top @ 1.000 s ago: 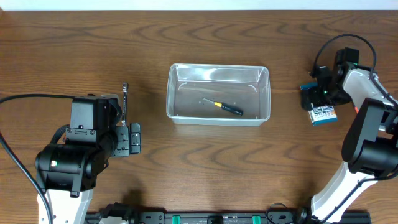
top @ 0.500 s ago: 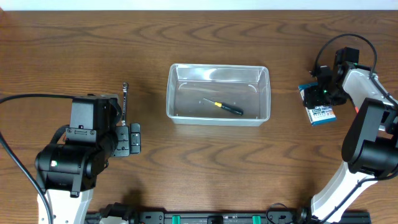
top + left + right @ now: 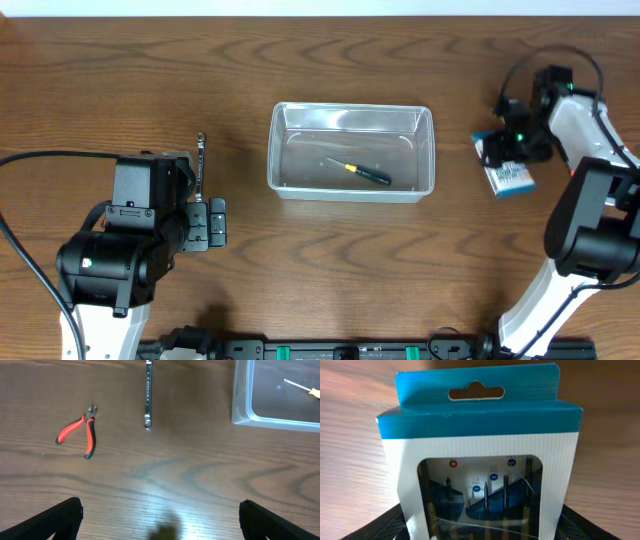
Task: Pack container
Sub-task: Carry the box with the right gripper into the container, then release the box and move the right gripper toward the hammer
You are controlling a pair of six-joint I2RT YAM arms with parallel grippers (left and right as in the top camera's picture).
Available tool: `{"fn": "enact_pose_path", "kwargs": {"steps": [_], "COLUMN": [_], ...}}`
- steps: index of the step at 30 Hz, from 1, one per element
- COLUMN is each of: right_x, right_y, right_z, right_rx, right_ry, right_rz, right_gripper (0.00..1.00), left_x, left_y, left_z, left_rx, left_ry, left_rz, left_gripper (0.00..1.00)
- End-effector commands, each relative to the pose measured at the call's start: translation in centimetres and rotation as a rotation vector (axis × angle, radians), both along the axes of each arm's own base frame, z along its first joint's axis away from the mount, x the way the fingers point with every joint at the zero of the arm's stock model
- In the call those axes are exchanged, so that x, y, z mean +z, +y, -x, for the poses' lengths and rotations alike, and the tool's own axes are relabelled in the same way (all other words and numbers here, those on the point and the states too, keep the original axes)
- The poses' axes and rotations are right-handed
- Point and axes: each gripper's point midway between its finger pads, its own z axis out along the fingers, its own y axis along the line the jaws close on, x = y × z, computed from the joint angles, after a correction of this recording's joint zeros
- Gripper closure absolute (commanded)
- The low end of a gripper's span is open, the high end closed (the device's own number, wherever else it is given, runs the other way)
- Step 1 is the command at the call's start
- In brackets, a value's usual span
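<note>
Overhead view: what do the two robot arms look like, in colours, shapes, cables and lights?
The left arm has black drum-shaped joint housings on a white link, a small green light and a black cable trailing leftward. The right arm has white curved links, black joints, thin black cable loops near its wrist and a green light. In the wrist views the fingers are black.
</note>
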Motion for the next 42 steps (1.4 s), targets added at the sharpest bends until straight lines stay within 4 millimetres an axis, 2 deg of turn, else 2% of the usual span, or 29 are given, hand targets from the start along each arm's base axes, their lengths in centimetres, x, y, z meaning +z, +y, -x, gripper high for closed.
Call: {"fn": "enact_pose_path", "kwargs": {"steps": [1,3,5,7,8,11,13,17,20,23,27,31,36,39,40,41,42], "right_x": [8.5,12.8,16.3,18.6,19.1,18.6,16.7,11.9,8.4,5.5,2.9,0.8,-0.5,-0.6,-0.6,-0.6,-0.6], "right_y": [3.8,6.6,10.0,14.2,16.4,21.9,25.2,29.0,30.2,30.7,31.0,30.9,30.8,30.7,30.7,30.7,30.6], "right_z": [-4.6,-5.9,-6.5,-6.4,-6.1,-4.2,-2.5,0.7,1.9,1.4,0.6,0.7,1.0,1.0,1.1,1.1,1.2], "right_rx": [0.061,0.126,0.202,0.322,0.393,0.615,0.794,1.077,1.192,1.184,1.146,1.143,1.091,1.055,1.051,1.049,1.049], "right_ry": [-0.220,-0.316,-0.402,-0.470,-0.488,-0.481,-0.444,-0.340,-0.275,-0.246,-0.224,-0.179,-0.138,-0.129,-0.126,-0.123,-0.120], "right_rz": [-0.022,-0.018,-0.023,-0.031,-0.034,-0.034,-0.026,-0.011,-0.007,-0.013,-0.020,-0.023,-0.029,-0.033,-0.033,-0.033,-0.033], "right_gripper": [0.99,0.99,0.99,0.99,0.99,0.99,0.99,0.99,0.99,0.99,0.98,0.91,0.62,0.50,0.40,0.14,0.04], "left_x": [0.7,0.7,0.7,0.7,0.7,0.7,0.7,0.7,0.7,0.7,0.7,0.7,0.7,0.7,0.7,0.7,0.7], "left_y": [0.1,0.1,0.1,0.1,0.1,0.1,0.1,0.1,0.1,0.1,0.1,0.1,0.1,0.1,0.1,0.1,0.1], "left_z": [-0.3,-0.3,-0.3,-0.3,-0.3,-0.3,-0.3,-0.3,-0.3,-0.3,-0.3,-0.3,-0.3,-0.3,-0.3,-0.3,-0.3], "left_rx": [0.003,0.003,0.003,0.003,0.003,0.003,0.003,0.003,0.003,0.003,0.003,0.003,0.003,0.003,0.003,0.003,0.003], "left_ry": [-0.020,-0.020,-0.020,-0.020,-0.020,-0.020,-0.020,-0.019,-0.019,-0.019,-0.019,-0.019,-0.019,-0.019,-0.019,-0.019,-0.019], "left_rz": [-0.005,-0.005,-0.005,-0.005,-0.005,-0.005,-0.005,-0.005,-0.005,-0.005,-0.005,-0.005,-0.005,-0.005,-0.005,-0.005,-0.005], "left_gripper": [0.02,0.02,0.02,0.02,0.02,0.02,0.02,0.02,0.02,0.02,0.02,0.02,0.02,0.02,0.02,0.02,0.02]}}
